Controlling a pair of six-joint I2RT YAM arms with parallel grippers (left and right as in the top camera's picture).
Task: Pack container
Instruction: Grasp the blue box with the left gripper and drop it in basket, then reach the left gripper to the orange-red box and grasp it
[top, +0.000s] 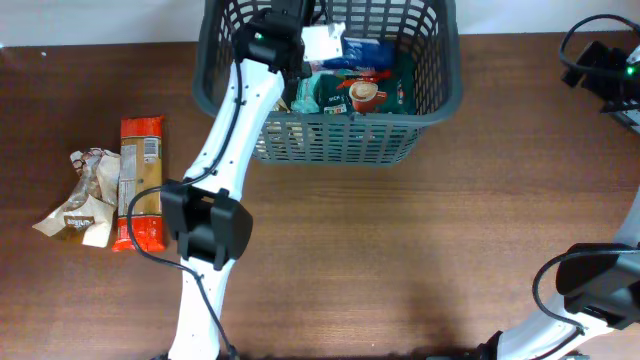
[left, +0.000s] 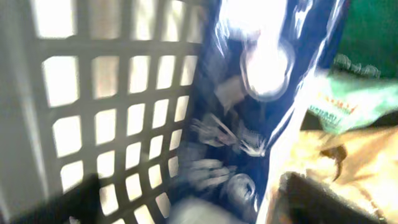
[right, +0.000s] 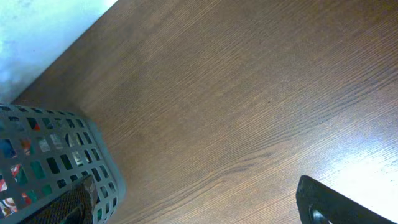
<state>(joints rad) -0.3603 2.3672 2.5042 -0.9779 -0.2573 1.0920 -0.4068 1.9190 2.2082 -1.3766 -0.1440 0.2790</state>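
The dark grey lattice basket (top: 340, 140) stands at the table's far middle and holds several snack packets, among them a blue one (top: 365, 52) and a green one (top: 385, 95). My left gripper (top: 300, 55) reaches down inside the basket at its left side. In the left wrist view its fingers (left: 193, 202) are spread wide, with the shiny blue packet (left: 249, 124) standing just ahead between them, beside the basket wall (left: 93, 93). My right gripper (top: 610, 75) hovers at the far right, open and empty (right: 196, 205) over bare wood. The basket's corner (right: 62, 155) shows in the right wrist view.
A long red and orange packet (top: 140, 180) and a crumpled beige packet (top: 85, 200) lie on the table at the left. A green packet (left: 348, 106) and a tan one (left: 348, 162) lie in front of the blue packet inside the basket.
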